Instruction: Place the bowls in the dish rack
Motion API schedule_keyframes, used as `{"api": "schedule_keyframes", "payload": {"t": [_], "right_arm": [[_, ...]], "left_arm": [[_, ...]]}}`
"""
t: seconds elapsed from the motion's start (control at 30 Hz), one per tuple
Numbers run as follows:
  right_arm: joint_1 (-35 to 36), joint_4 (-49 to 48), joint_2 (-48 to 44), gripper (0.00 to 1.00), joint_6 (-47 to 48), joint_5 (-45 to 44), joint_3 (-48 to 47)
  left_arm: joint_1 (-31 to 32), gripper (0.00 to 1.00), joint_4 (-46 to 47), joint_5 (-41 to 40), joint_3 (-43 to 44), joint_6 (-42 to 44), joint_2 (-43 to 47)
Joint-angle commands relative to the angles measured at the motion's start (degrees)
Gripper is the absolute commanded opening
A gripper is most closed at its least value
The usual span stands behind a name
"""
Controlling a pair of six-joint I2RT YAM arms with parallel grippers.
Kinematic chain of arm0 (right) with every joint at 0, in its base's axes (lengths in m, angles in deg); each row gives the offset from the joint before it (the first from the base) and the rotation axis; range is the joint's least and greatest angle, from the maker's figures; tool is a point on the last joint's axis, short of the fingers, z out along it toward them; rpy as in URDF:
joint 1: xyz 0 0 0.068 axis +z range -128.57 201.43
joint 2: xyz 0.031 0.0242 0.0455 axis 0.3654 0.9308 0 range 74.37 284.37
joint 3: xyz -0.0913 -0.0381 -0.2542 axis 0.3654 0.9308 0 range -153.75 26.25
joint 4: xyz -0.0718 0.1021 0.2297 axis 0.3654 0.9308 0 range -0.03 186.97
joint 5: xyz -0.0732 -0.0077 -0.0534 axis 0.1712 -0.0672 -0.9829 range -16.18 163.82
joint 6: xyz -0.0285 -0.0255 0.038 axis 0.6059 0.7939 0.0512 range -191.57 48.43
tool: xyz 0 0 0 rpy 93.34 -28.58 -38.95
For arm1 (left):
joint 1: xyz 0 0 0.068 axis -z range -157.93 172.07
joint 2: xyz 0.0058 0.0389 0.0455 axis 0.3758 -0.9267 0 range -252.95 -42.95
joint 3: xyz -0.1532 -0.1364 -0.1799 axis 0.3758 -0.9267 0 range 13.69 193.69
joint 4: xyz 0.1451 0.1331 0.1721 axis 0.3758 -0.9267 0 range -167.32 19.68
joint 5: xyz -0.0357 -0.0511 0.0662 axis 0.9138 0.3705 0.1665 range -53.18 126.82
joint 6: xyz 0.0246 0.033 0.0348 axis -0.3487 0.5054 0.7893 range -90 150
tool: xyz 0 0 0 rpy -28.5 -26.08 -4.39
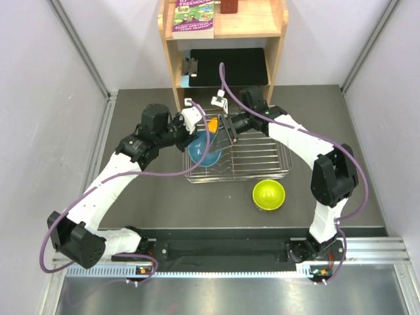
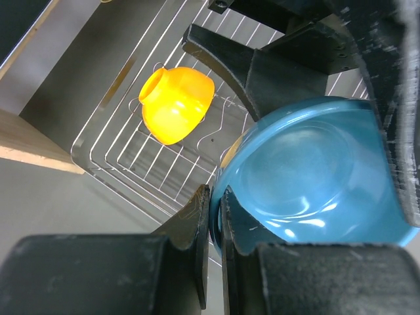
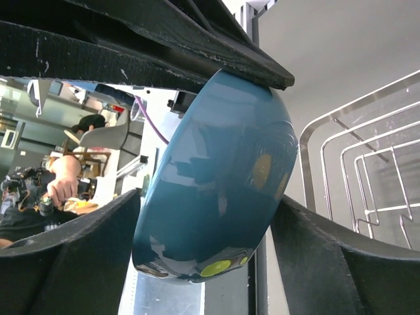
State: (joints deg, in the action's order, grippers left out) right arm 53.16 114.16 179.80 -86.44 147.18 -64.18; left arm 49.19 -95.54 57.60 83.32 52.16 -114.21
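Glossy blue bowl (image 2: 308,177), glossy orange bowl (image 2: 176,104), shiny metal wire dish rack (image 1: 262,161), matt grey table (image 1: 210,210)

The blue bowl (image 1: 209,156) is a glossy teal-blue. It looks paler inside in the left wrist view and shows small lime-green glints on its outside in the right wrist view. The orange bowl (image 1: 212,124) is plain bright orange, shading to yellow where light catches it. At the lower right of the top view, the lime-green bowl (image 1: 269,195) is a plain yellow-green. The dish rack (image 1: 259,157) is silver wire and the table (image 1: 164,197) is dark grey. The left arm (image 1: 108,174) and right arm (image 1: 298,141) are white with black joints and carry purple cables (image 1: 44,252). At the top of the frame, the shelf unit (image 1: 172,65) is pale wood. It holds a black panel (image 1: 230,65) and a purple booklet (image 1: 195,16) with green and white print.
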Motion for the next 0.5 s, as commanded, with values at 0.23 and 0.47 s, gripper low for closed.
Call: {"api": "schedule_keyframes", "payload": {"t": [0.23, 0.47], "right_arm": [[0.6, -0.6, -0.1, 0.24, 1.8, 1.6, -2.5], [0.6, -0.8, -0.2, 0.05, 1.9, 0.6, -1.9]], "left_arm": [[0.3, 0.00, 2.8, 1.5, -0.5, -1.3, 0.5], [0.2, 0.25, 2.4, 3.6, -0.8, -0.8, 0.8]]}}
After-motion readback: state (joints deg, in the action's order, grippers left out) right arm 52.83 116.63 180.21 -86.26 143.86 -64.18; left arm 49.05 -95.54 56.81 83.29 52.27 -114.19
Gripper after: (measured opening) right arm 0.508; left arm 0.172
